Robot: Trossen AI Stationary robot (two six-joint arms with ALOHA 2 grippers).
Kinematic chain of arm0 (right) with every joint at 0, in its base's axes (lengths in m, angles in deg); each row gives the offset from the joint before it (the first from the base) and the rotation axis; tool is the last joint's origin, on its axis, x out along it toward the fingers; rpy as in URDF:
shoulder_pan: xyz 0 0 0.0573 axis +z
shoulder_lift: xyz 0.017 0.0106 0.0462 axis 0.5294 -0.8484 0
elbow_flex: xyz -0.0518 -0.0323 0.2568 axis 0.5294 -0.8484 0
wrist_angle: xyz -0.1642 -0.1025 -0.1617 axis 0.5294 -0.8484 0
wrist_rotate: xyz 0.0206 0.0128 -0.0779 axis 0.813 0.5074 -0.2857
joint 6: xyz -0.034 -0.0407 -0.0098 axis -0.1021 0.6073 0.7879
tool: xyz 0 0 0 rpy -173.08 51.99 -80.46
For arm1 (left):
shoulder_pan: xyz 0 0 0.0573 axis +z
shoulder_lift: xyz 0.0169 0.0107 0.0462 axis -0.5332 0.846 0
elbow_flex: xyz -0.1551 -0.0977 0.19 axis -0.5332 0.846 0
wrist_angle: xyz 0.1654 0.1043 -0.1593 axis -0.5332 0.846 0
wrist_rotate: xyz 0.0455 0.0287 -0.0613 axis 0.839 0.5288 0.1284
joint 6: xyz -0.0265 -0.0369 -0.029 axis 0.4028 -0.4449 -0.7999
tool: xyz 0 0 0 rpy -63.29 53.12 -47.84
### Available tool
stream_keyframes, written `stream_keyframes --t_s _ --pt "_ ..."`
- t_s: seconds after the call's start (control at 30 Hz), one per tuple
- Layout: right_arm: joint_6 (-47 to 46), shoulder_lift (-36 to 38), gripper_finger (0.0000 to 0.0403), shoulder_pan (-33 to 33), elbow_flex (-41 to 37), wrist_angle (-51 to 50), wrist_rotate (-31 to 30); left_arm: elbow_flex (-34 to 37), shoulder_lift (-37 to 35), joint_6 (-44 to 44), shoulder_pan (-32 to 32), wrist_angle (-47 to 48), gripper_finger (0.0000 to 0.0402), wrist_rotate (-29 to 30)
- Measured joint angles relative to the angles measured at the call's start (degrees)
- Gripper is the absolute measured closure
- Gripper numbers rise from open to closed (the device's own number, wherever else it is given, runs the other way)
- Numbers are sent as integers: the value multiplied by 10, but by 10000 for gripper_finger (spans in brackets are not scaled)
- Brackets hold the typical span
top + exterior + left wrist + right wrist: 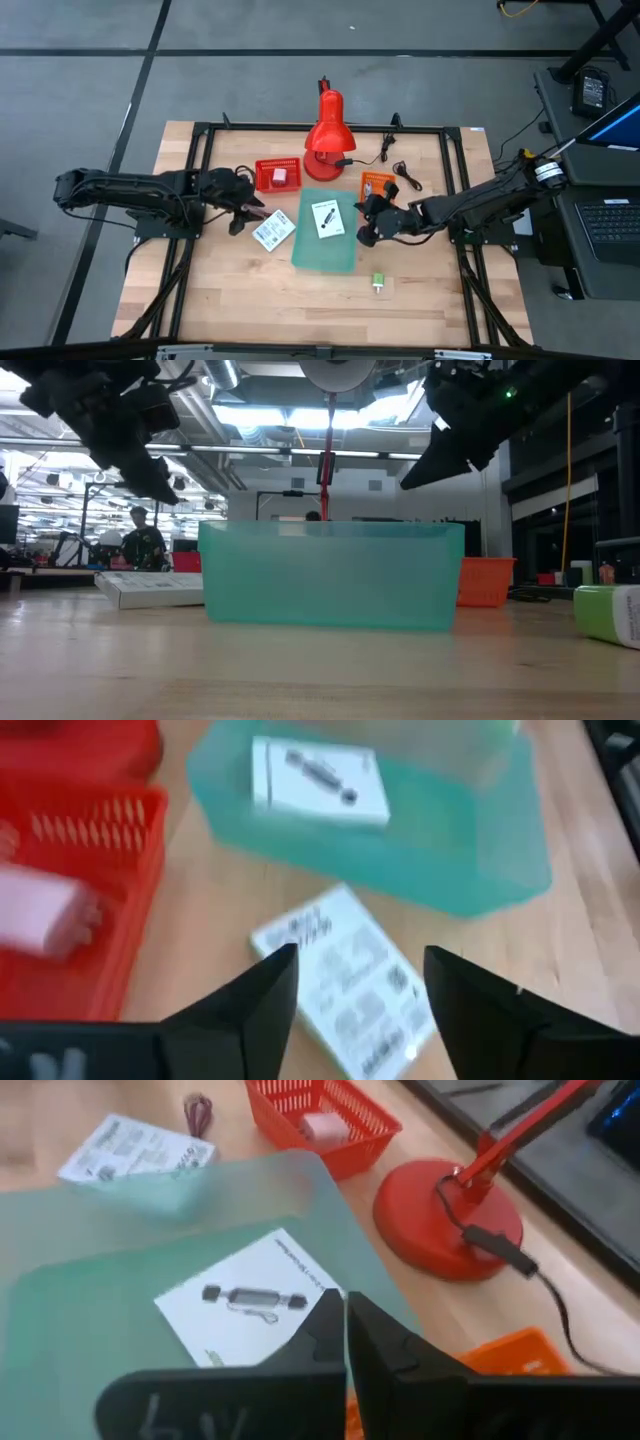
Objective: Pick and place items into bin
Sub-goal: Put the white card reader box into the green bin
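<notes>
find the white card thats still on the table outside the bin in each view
High view: the white card lies on the wood between the left hand and the teal bin.
Low view: it lies flat at the left, beside the bin, card at.
Left wrist view: just ahead of the open fingers, card at.
Right wrist view: beyond the bin's far wall, card at.
Shared landmark: the teal bin.

At frame centre, the translucent teal plastic bin [325,248] sits on a pale, smooth wooden table [230,300]. Glossy red lamp [327,135] above it; red plastic mesh basket [277,174] left of the lamp.
</notes>
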Motion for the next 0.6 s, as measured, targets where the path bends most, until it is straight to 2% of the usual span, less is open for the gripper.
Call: stream_keyframes --t_s 0.27,0.6 --pt "29 7 403 11 -6 20 -36 -12 -10 -44 0 54 174 -2" --pt "64 12 403 31 -174 314 -38 -12 -18 -177 0 77 174 11"
